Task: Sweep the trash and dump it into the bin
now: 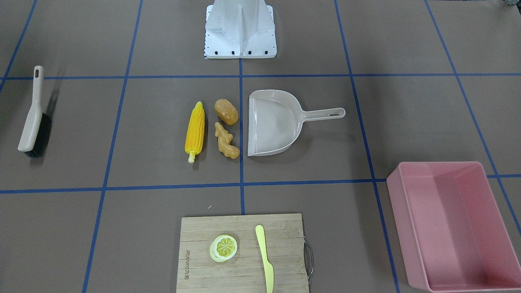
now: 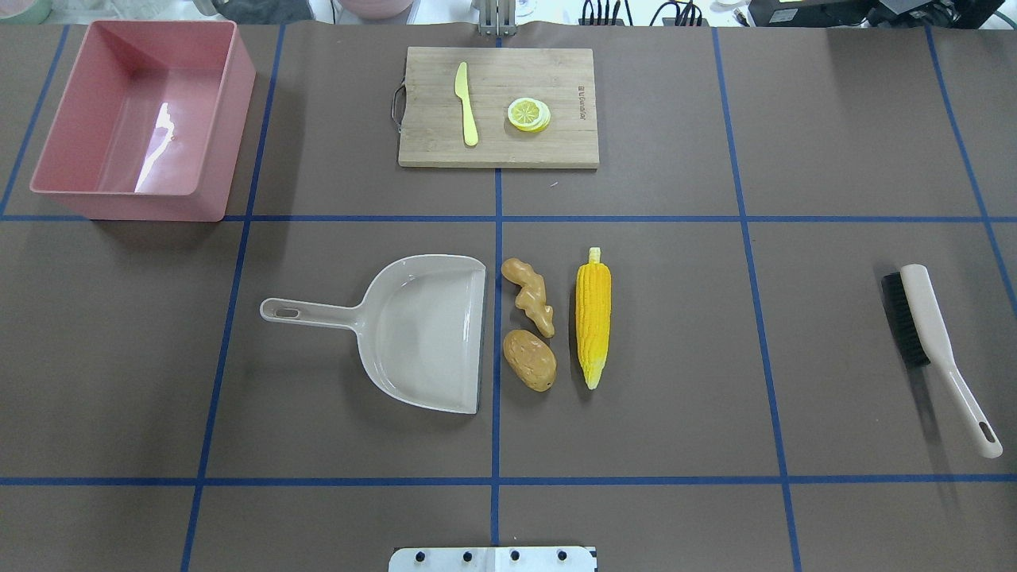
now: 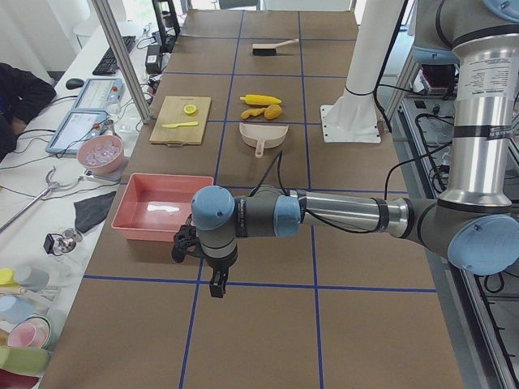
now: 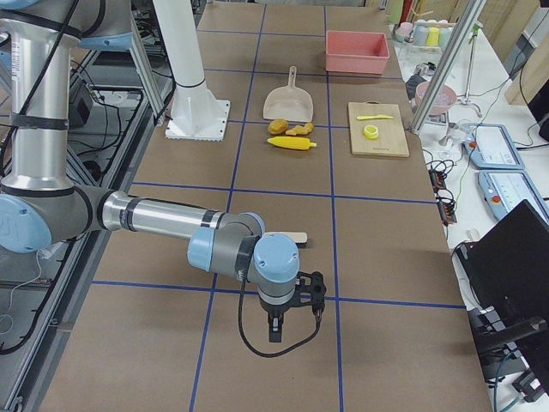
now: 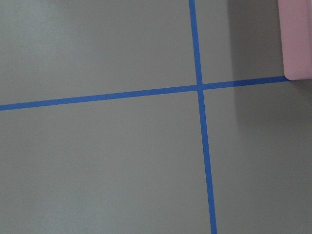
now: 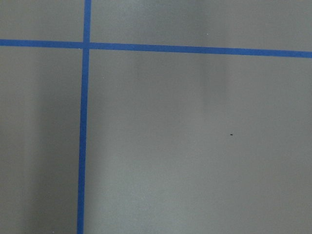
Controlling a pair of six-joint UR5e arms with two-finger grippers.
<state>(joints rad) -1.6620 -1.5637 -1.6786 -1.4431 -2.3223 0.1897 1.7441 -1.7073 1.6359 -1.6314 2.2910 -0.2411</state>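
Note:
The trash lies mid-table: a yellow corn cob [image 2: 593,316] [image 1: 195,131], a brown potato [image 2: 529,360] [image 1: 226,111] and a tan ginger root [image 2: 533,295] [image 1: 226,141]. All three sit just off the open lip of a beige dustpan [image 2: 421,330] [image 1: 272,124]. The pink bin [image 2: 135,205] [image 1: 439,164] stands empty at the far left corner; its corner shows in the left wrist view [image 5: 297,39]. My left gripper [image 3: 217,285] hangs beside the bin, over the table. My right gripper [image 4: 296,324] hangs over bare table past the brush. I cannot tell whether either is open or shut.
A beige brush with black bristles [image 2: 929,334] [image 1: 33,118] lies at the table's right side. A wooden cutting board [image 2: 498,106] at the far middle carries a lemon slice [image 2: 528,114] and a pale yellow knife [image 2: 466,104]. The robot's white base [image 1: 240,28] stands at the near edge.

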